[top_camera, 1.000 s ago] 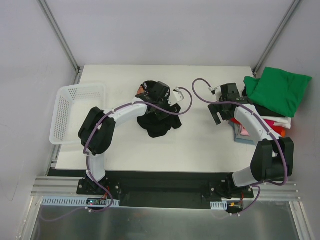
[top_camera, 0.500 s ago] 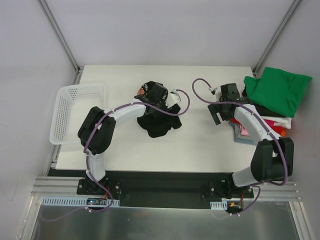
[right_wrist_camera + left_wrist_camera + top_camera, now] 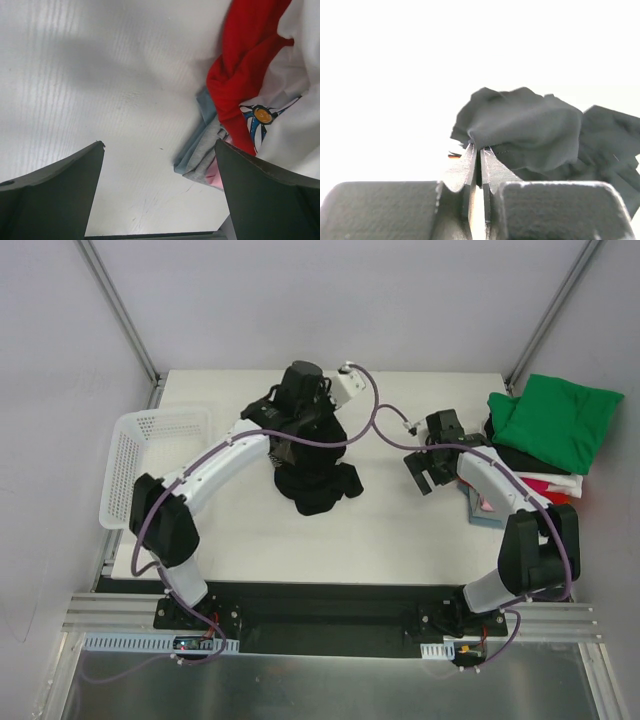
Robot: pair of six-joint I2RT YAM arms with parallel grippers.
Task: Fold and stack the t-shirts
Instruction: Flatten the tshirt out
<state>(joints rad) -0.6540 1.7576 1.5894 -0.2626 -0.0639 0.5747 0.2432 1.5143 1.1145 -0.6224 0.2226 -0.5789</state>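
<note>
A crumpled black t-shirt [image 3: 318,485] lies mid-table, one part of it pulled up. My left gripper [image 3: 320,404] is above it and shut on a fold of that black cloth [image 3: 520,125], which is pinched between the fingertips [image 3: 480,149]. My right gripper [image 3: 424,470] hangs open over bare table with nothing between its fingers [image 3: 160,145]. Just right of it is the pile of folded t-shirts, with green [image 3: 555,420] on top. In the right wrist view the pile shows red [image 3: 245,65], white with a print [image 3: 295,120] and grey-blue [image 3: 202,150] layers.
A white mesh basket [image 3: 125,455] sits at the table's left edge. The pile of shirts overhangs the right edge. Cables loop from both wrists over the far middle of the table [image 3: 385,420].
My left gripper has shut on the black t-shirt and risen, pulling the cloth up and toward the far side. The right gripper has shifted slightly left and stays open.
</note>
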